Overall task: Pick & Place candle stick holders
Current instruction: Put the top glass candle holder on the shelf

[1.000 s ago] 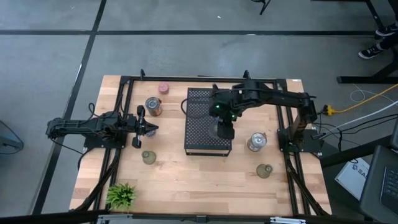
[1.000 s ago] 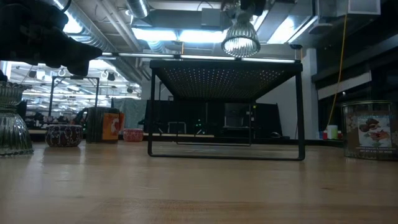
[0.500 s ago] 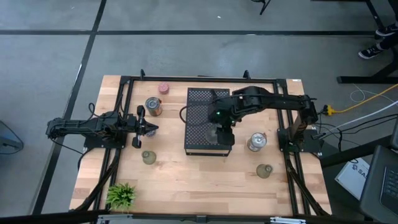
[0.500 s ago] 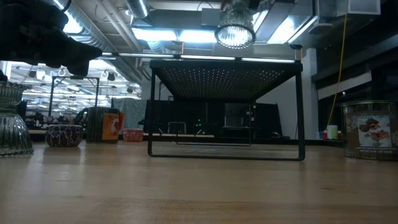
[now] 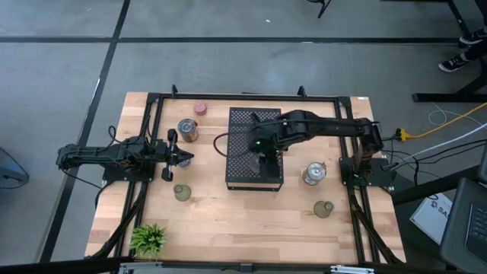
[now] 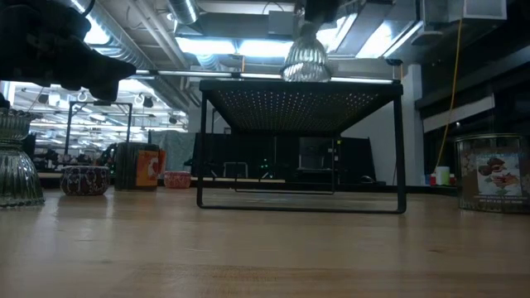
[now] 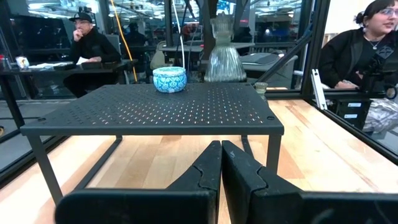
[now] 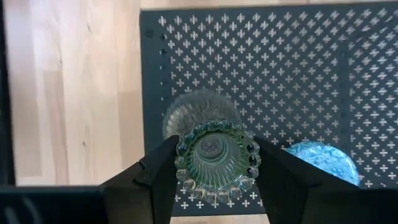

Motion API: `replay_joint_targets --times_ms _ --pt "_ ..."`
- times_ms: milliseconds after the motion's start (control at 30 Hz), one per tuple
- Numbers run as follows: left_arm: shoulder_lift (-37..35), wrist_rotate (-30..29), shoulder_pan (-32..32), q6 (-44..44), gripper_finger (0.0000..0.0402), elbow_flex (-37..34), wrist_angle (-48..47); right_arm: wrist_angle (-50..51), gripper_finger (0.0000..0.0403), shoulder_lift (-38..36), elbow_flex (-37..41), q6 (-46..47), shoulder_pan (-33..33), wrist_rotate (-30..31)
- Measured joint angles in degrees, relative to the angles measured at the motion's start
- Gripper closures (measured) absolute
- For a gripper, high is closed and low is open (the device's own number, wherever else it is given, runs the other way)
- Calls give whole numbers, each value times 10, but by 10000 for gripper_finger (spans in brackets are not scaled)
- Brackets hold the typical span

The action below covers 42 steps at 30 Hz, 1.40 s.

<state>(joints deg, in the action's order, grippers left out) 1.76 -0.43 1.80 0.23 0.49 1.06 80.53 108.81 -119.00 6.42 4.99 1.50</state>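
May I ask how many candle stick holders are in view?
6. Pink holder, purple holder and olive holder left of the tray; second olive holder right of it; blue holder on it; clear holder in the right end effector. Others may be hidden.

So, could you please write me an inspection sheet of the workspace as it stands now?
Surface: wooden table with a black perforated stand in the middle.
Job's things: clear glass holder held above the stand; blue holder on the stand; pink holder, purple holder and two olive holders on the table.
Clutter: two tin cans on the table; small green plant at a table corner.
Grippers: right gripper shut on the clear glass holder; left gripper shut, empty, facing the stand.
Cables: yellow cable beside the table.
Surroundings: two seated people beyond the table.
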Motion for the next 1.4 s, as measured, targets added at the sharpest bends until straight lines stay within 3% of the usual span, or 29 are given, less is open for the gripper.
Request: replay_joint_targets --times_ms 400,1400 --pt "1 0 0 0 395 0 0 -17 215 41 0 -13 9 4" --pt "1 0 0 0 395 0 -1 -15 214 42 0 -3 18 29"
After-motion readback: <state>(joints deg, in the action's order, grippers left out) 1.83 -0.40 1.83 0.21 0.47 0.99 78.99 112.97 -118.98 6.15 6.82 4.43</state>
